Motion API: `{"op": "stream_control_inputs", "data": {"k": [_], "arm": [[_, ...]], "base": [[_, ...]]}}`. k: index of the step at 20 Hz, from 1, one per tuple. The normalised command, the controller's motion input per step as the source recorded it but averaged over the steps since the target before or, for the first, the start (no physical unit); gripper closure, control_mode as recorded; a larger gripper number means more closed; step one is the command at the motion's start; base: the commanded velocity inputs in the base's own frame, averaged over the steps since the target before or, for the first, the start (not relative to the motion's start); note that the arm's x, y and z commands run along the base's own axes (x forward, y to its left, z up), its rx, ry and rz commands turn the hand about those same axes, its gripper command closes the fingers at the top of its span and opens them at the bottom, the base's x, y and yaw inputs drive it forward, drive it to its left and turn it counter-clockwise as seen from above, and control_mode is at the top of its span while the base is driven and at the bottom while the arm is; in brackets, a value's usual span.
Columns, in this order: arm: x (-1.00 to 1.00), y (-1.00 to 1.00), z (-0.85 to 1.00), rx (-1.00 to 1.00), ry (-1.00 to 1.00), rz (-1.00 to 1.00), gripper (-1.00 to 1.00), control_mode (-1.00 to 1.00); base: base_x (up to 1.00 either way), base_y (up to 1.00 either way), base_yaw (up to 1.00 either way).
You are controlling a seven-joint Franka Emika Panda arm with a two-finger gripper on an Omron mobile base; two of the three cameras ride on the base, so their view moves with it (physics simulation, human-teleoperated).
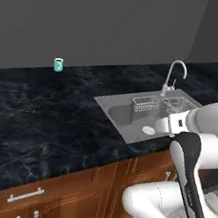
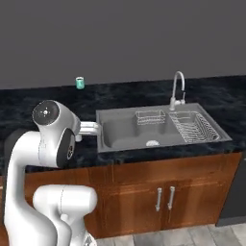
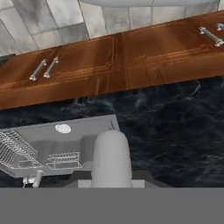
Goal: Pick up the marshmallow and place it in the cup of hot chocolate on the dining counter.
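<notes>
The claw (image 3: 111,177) is pressed together on a pale cylinder, apparently the marshmallow (image 3: 111,153), above the dining counter (image 1: 38,119) at the steel sink's (image 1: 125,115) rim. The cup of hot chocolate (image 1: 58,64) stands well beyond it, leftward.

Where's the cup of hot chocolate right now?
The cup of hot chocolate stands near the far edge of the dining counter, well left of the sink and its faucet; the right base view shows it too.
</notes>
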Motion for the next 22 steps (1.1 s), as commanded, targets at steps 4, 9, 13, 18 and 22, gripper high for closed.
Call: {"op": "stream_control_inputs", "data": {"k": [4,9,13,18,22], "arm": [[0.00,0.00,0.00,0.00,0.00,0.00,1.00,1.00],[0.00,0.00,0.00,0.00,0.00,0.00,1.00,1.00],[0.00,0.00,0.00,0.00,0.00,0.00,1.00,1.00],[0.00,0.00,0.00,0.00,0.00,0.00,1.00,1.00],[0.00,0.00,0.00,0.00,0.00,0.00,1.00,1.00]], "base": [[-0.38,-0.04,0.49],[-0.34,0.03,0.40],[0.00,0.46,0.32],[0.00,1.00,0.11],[0.03,1.00,0.03]]}}
